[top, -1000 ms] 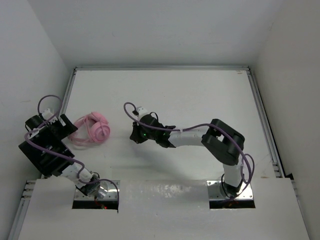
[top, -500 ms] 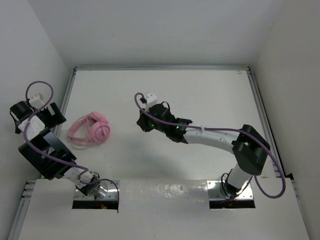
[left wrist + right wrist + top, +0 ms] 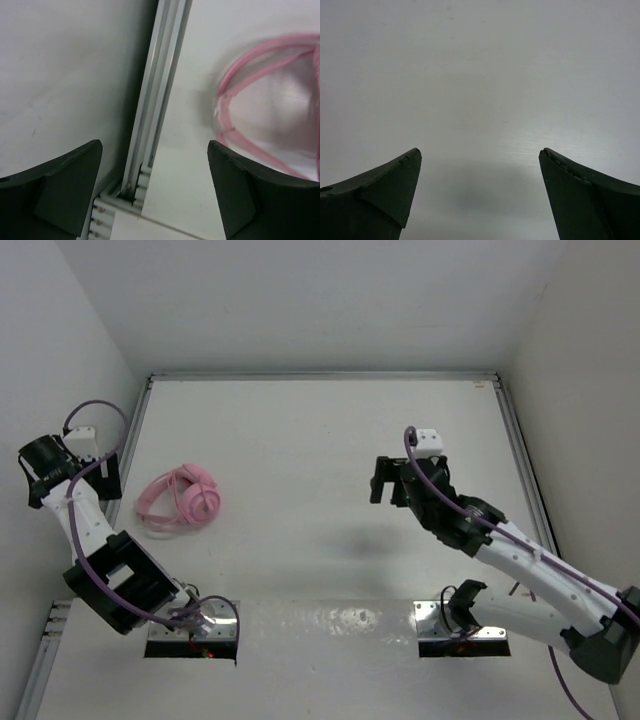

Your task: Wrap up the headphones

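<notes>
White table point(image 3: 330, 430) fills my view. I see the headphones point(image 3: 185, 497) bundled at its left side, nothing gripping them. My left gripper point(image 3: 154, 144) gapes wide over the rail point(image 3: 150, 100) beside them, and my right gripper point(image 3: 480, 150) hangs wide and empty mid-table.

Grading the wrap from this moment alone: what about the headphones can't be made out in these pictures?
- Top external view: the headphones are too small; cable turns and plugs cannot be told from the headband.
- Left wrist view: their pink loops are blurred and cut off by the right edge; no whole earcup shows.
- Right wrist view: only bare table shows under the open right end effector; no headphones.
</notes>
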`<act>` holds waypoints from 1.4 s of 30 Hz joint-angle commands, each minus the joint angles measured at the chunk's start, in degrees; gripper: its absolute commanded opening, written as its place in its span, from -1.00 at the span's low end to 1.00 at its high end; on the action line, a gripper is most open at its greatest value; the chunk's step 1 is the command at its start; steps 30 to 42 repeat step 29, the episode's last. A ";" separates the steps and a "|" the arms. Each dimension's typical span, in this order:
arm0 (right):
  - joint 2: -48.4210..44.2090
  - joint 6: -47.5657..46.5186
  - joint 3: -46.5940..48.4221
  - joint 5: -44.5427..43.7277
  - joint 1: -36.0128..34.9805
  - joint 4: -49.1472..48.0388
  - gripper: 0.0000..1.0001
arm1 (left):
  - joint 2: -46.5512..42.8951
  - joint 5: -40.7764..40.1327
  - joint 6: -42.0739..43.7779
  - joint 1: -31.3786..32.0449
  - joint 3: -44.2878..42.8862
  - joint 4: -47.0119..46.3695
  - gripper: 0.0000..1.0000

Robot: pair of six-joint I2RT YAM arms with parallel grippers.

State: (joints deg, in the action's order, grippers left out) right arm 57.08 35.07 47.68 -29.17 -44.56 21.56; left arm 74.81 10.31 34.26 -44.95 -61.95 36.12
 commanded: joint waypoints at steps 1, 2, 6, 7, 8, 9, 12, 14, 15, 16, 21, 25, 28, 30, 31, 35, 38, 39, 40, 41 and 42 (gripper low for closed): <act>-5.12 2.55 -4.34 -10.11 0.43 11.91 0.98 | -6.05 -4.85 5.11 0.12 3.58 2.46 0.69; -7.49 2.55 -6.09 -11.08 0.43 13.14 0.98 | -7.73 -6.68 5.03 0.12 5.16 3.25 0.70; -9.97 -0.69 -9.00 -11.79 0.43 11.84 0.98 | -10.37 -9.69 4.06 0.13 7.72 4.66 0.73; -9.80 -1.57 -9.18 -11.88 0.43 10.97 0.98 | -10.64 -9.26 3.89 0.12 7.81 5.88 0.73; -9.45 -2.98 -9.27 -12.05 0.43 10.52 0.98 | -10.91 -8.90 3.62 0.12 7.20 6.42 0.74; -9.01 -3.60 -9.36 -12.40 0.43 10.08 0.98 | -11.08 -8.46 3.36 0.12 6.76 6.77 0.76; -6.20 -4.92 -9.54 -12.06 0.43 8.42 0.98 | -10.82 -5.14 0.82 0.21 4.13 7.74 0.80; -3.91 -4.75 -9.62 -11.88 0.43 8.15 0.98 | -10.03 -3.37 0.20 0.12 1.06 8.44 0.81; -3.30 -4.40 -9.71 -11.88 0.43 8.06 0.98 | -9.07 -2.23 -0.59 0.21 -0.87 8.88 0.81; -2.59 -4.05 -9.80 -11.79 0.43 7.88 0.98 | -8.63 -1.78 -0.95 0.13 -1.58 8.79 0.81; -2.50 -3.43 -11.38 -11.35 0.43 6.30 0.98 | -5.99 0.77 2.37 1.26 -4.23 10.45 0.81; -1.89 -3.17 -11.56 -11.26 0.43 5.95 0.98 | -5.99 -0.64 4.67 3.02 -3.44 10.73 0.82; -0.48 -3.25 -10.60 -11.44 0.43 6.30 0.98 | -6.43 -2.57 3.36 4.43 -3.17 8.62 0.80; 0.39 -3.17 -10.24 -11.35 0.43 6.39 0.98 | -6.43 -2.66 3.36 5.56 -3.43 8.62 0.80; 0.39 -3.17 -10.24 -11.35 0.43 6.39 0.98 | -6.43 -2.66 3.36 5.56 -3.43 8.62 0.80; 0.39 -3.17 -10.24 -11.35 0.43 6.39 0.98 | -6.43 -2.66 3.36 5.56 -3.43 8.62 0.80; 0.39 -3.17 -10.24 -11.35 0.43 6.39 0.98 | -6.43 -2.66 3.36 5.56 -3.43 8.62 0.80; 0.39 -3.17 -10.24 -11.35 0.43 6.39 0.98 | -6.43 -2.66 3.36 5.56 -3.43 8.62 0.80; 0.39 -3.17 -10.24 -11.35 0.43 6.39 0.98 | -6.43 -2.66 3.36 5.56 -3.43 8.62 0.80; 0.39 -3.17 -10.24 -11.35 0.43 6.39 0.98 | -6.43 -2.66 3.36 5.56 -3.43 8.62 0.80; 0.39 -3.17 -10.24 -11.35 0.43 6.39 0.98 | -6.43 -2.66 3.36 5.56 -3.43 8.62 0.80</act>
